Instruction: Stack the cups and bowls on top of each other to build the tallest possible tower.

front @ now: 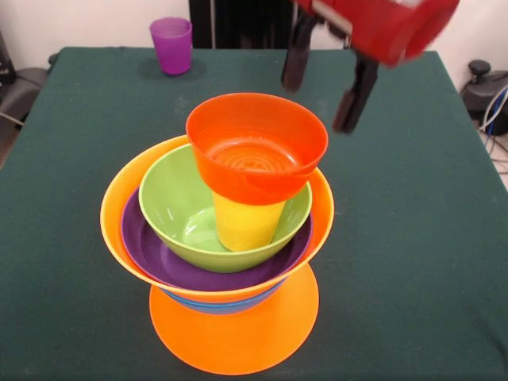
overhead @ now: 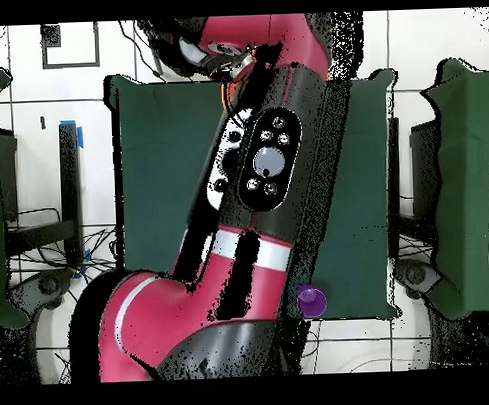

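The tower stands mid-table in the front view. From the bottom it is an upturned large orange bowl [front: 234,337], a sliver of blue bowl [front: 208,305], an upright large orange bowl [front: 119,208], the shallow purple bowl [front: 147,248] and the green bowl [front: 171,202]. The yellow cup [front: 248,228] stands in the green bowl. An orange-red bowl [front: 258,147] sits upright on the cup. My gripper [front: 319,106] hangs open and empty just behind and to the right of the top bowl. The purple cup [front: 171,45] stands alone at the far left; it also shows in the overhead view [overhead: 312,301]. The pink-red and teal bowls are out of view.
The dark green table [front: 413,238] carries everything. In the overhead view my red and black arm [overhead: 267,160] stretches across the table [overhead: 156,144] and hides the tower and the gripper. Cables and dark equipment [front: 484,87] lie beyond the table's right edge.
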Robot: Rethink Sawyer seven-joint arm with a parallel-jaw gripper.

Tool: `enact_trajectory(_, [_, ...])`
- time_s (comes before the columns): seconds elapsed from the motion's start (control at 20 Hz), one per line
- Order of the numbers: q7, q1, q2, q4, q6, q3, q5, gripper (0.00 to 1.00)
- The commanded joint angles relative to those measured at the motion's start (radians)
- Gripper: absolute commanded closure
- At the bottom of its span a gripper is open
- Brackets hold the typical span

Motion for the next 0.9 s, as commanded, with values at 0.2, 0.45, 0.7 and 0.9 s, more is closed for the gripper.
enact_trajectory(0.2, [-0.065, 0.075, -0.275, 0.464, -0.018, 0.114, -0.098, 0.0])
enact_trajectory(0.45, [-0.114, 0.115, -0.399, 0.702, -0.12, 0.121, -0.124, 0.0])
enact_trajectory(0.7, [-0.167, 0.136, -0.497, 0.941, -0.298, 0.143, -0.145, 0.0])
enact_trajectory(0.9, [-0.192, 0.138, -0.557, 1.105, -0.449, 0.176, -0.155, 0.0])
